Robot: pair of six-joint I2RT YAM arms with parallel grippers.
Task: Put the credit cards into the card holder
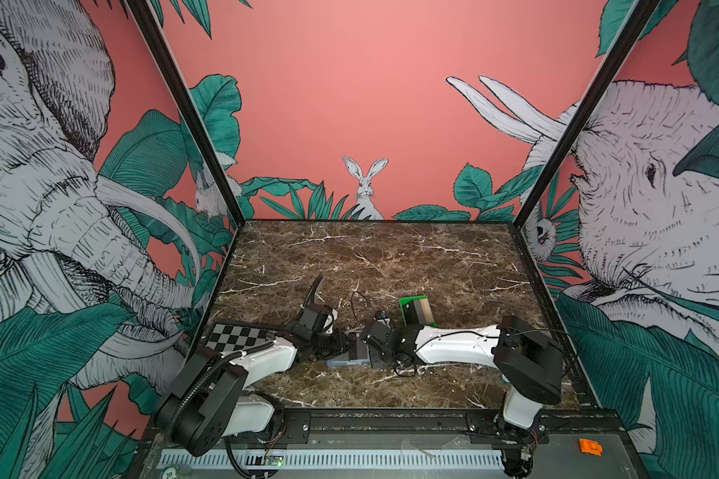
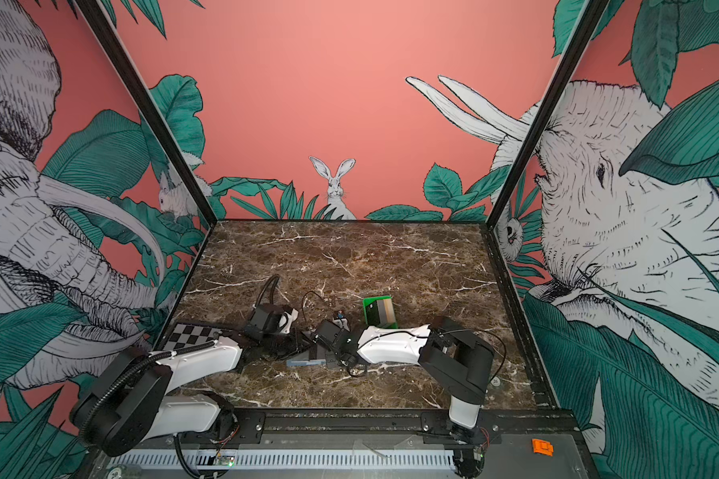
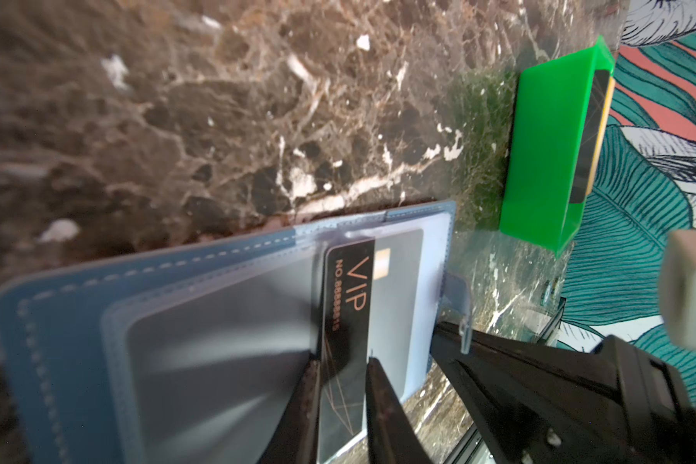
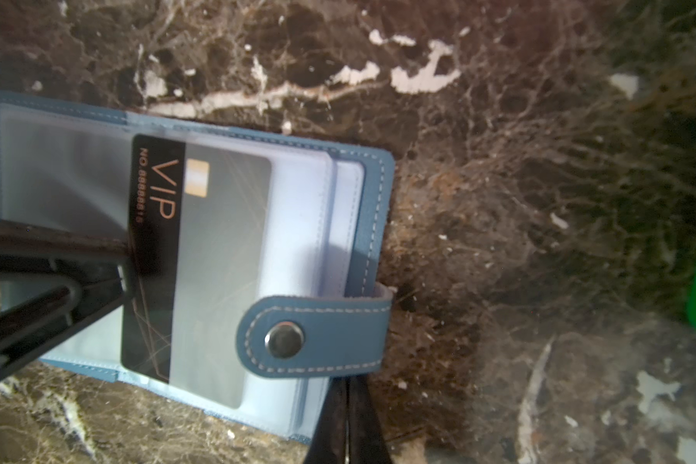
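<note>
Two grippers meet at the card holder (image 4: 372,209), lying open between them. Your left gripper (image 3: 343,361) stands narrowly astride the bare edge of the VIP card (image 4: 153,241), which is half in its sleeve; whether it pinches, you can't tell. Your right gripper (image 4: 348,401) is closed tight by the snap tab (image 4: 318,333). Judge the card light, stiff and slick: hold its edge. Beyond, more credit cards (image 1: 420,312) sit in the green tray (image 1: 411,297).

1. Card holder (image 4: 372,225): slate-blue, lying open and flat, clear sleeves up, snap tab folded over one edge.
2. VIP card (image 4: 155,281): black, partly inside a sleeve.
3. Remaining cards (image 1: 418,312): at two o'clock from it in both top views.
</note>
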